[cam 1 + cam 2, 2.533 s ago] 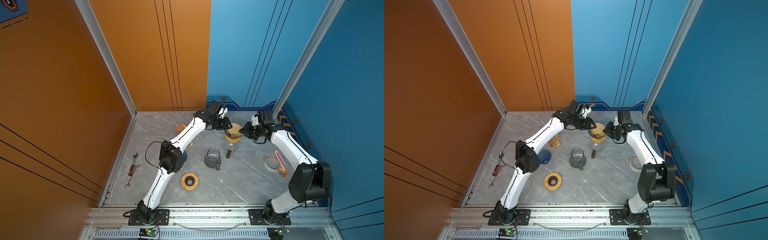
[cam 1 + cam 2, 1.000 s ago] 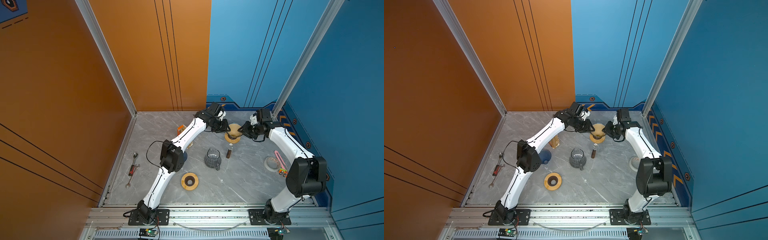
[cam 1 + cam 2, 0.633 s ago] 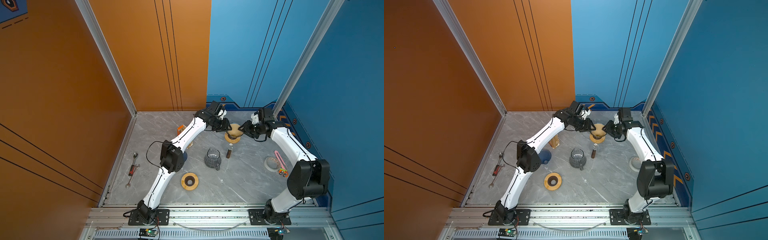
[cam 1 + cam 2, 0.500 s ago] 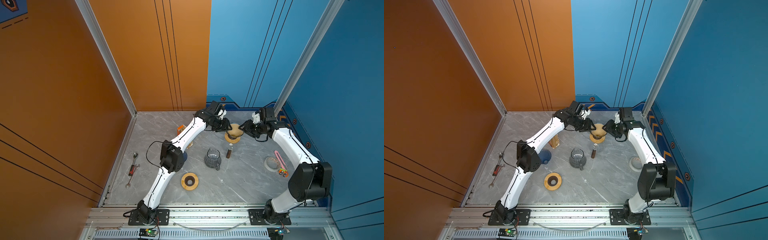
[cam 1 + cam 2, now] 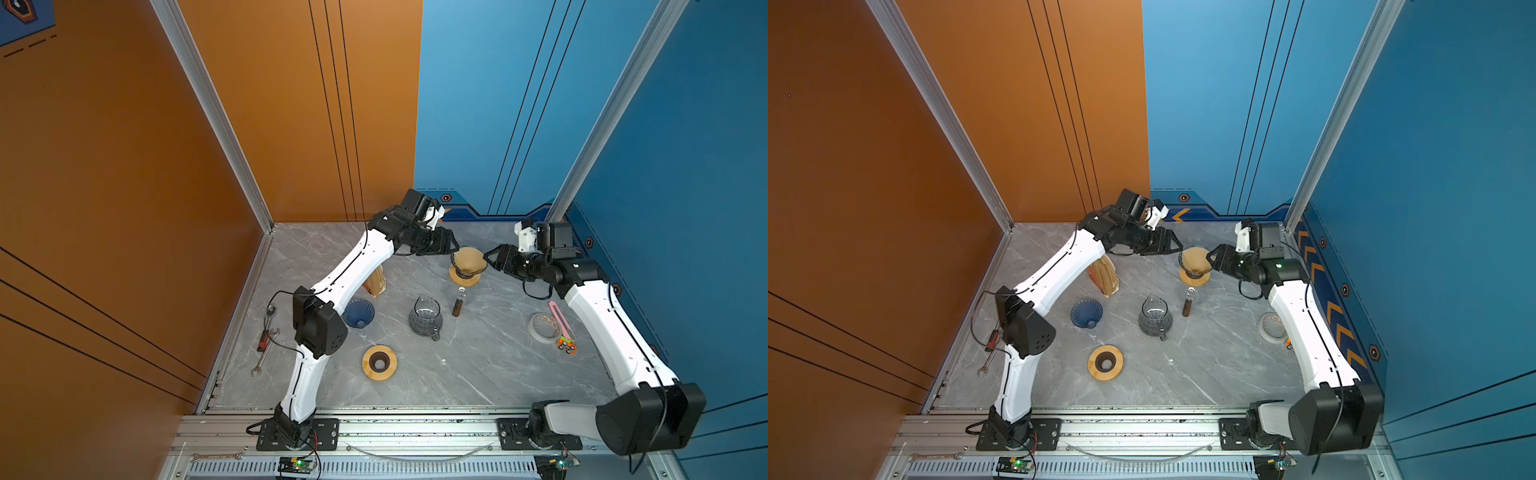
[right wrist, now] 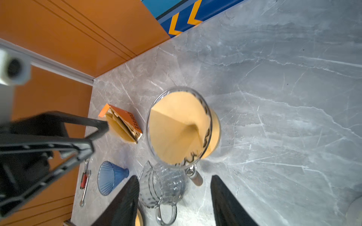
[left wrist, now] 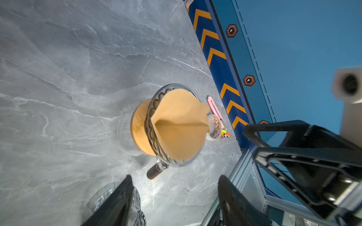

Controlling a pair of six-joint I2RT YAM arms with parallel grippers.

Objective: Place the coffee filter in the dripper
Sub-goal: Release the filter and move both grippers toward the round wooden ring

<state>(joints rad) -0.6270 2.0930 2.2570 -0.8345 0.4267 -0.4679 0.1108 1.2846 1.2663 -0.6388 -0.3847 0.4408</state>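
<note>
So both pincers have just let go. A second ago they were closed down much tighter, right at the rim. Now the left pincer (image 5: pixel 454 246) and the right pincer (image 5: pixel 489 258) both have their jaws spread fairly wide and hold nothing. They sit one on each side of the dripper (image 5: pixel 464 279), just clear of it. The coffee filter (image 7: pixel 180 125) is inside the glass cone, opened out into its funnel shape, with one flap poking a bit past the rim in the left wrist view. The dripper stands upright toward the far end of the desk (image 5: pixel 478 365). To me that reads as filter placed, job basically done. What's left is backing both arms off without snagging the paper.
</note>
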